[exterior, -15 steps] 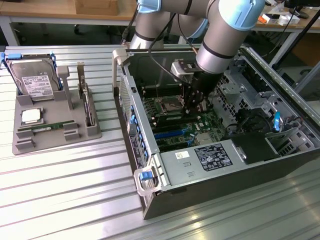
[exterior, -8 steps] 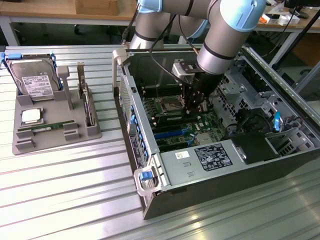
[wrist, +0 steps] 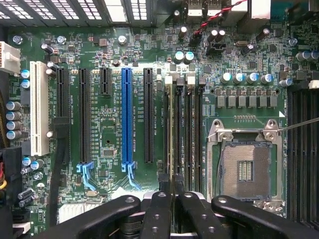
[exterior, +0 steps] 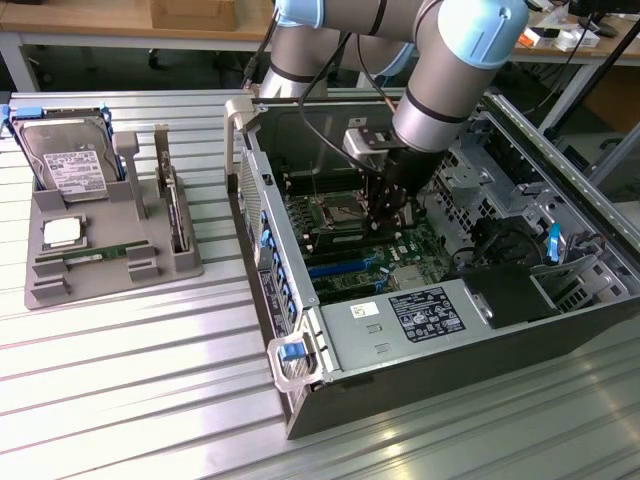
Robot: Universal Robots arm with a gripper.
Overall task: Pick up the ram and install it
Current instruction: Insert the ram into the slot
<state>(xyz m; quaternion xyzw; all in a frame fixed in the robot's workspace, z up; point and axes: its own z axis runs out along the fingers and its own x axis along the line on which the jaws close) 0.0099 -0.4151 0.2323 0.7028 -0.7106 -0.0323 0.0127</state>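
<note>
Ribbed metal table point(exterior: 120, 380), wooden workbench point(exterior: 100, 20) behind

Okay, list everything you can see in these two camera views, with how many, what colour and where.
computer case: one, dark, open, on the table
motherboard: one, green, inside the case
expansion slot: one, blue, among black ones
processor socket: one, silver, empty, beside the memory slots
ram: two, one seen edge-on over the memory slots, one green in the tray
tray: one, grey, at the exterior view's left
hard drive: one, silver, white label, upright in the tray
processor chip: one, silver, flat in the tray
table: one, ribbed metal
arm: one, grey and light blue, reaching into the case
end effector: one, black, shut on the ram
</note>
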